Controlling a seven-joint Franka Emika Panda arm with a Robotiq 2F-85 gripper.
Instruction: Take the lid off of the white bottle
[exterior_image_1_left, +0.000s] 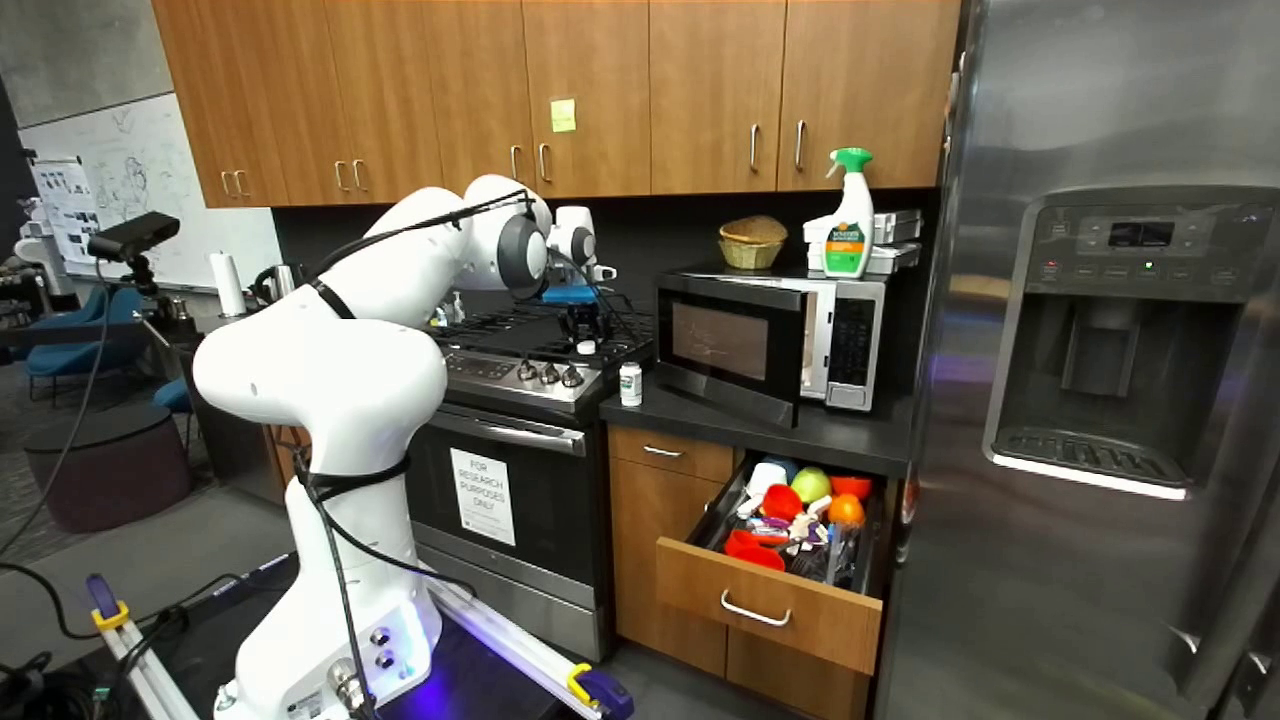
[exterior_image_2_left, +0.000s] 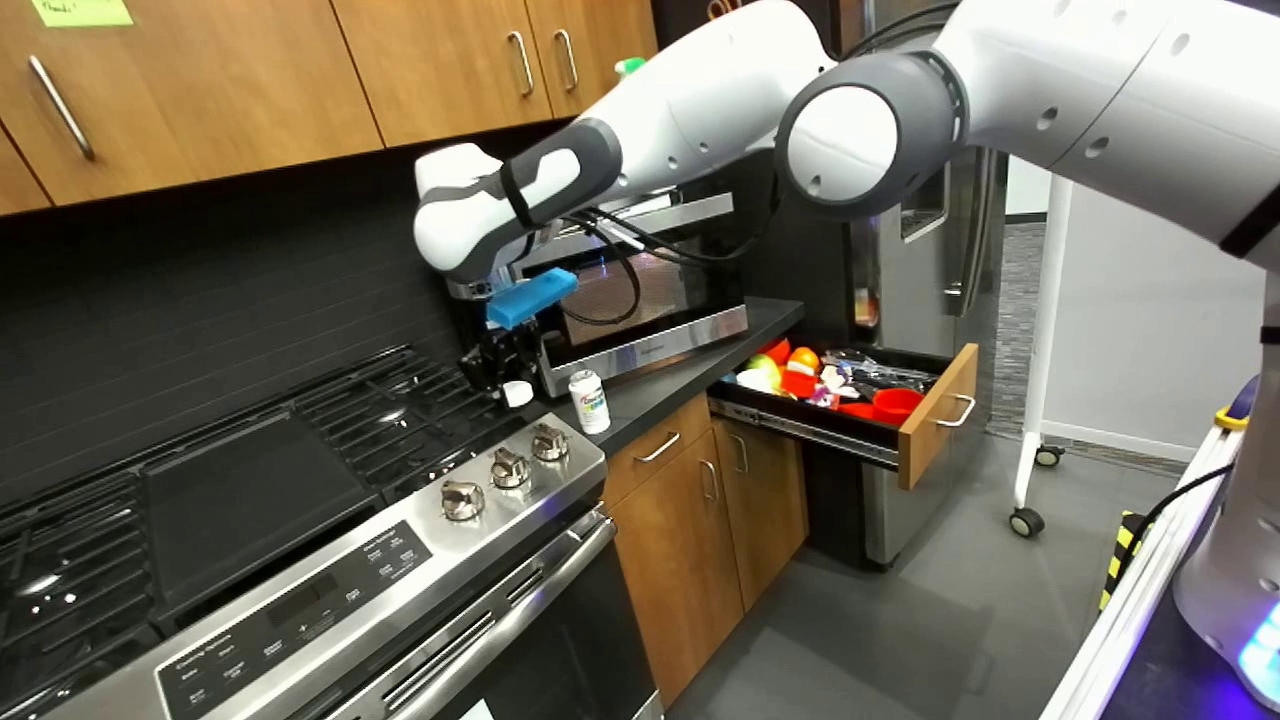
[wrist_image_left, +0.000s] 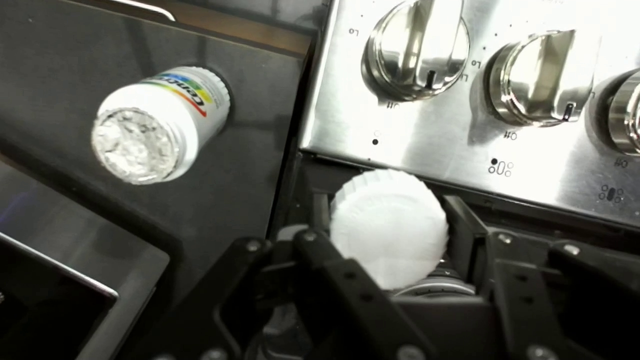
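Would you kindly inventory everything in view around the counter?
white bottle: one, white, upright on counter
lid: one, white, in the hand
counter: one, black, beside stove
microwave: one, black and silver, on counter
spray bottle: one, white and green, on microwave
basket: at least one, tan, on microwave
stove: one, black and silver, beside counter
knobs: three visible, silver, on stove
drawer: one, brown, open below counter, holding assorted items
refrigerator: one, silver, near counter
upper cabinets: several, brown, above counter and stove
arm: one, white, over stove
hand: one, black, closed on lid

in an exterior view, the black countertop (exterior_image_1_left: 715, 420) carries the white bottle (exterior_image_1_left: 631, 385) at nine o'clock, the microwave (exterior_image_1_left: 760, 340) at twelve.
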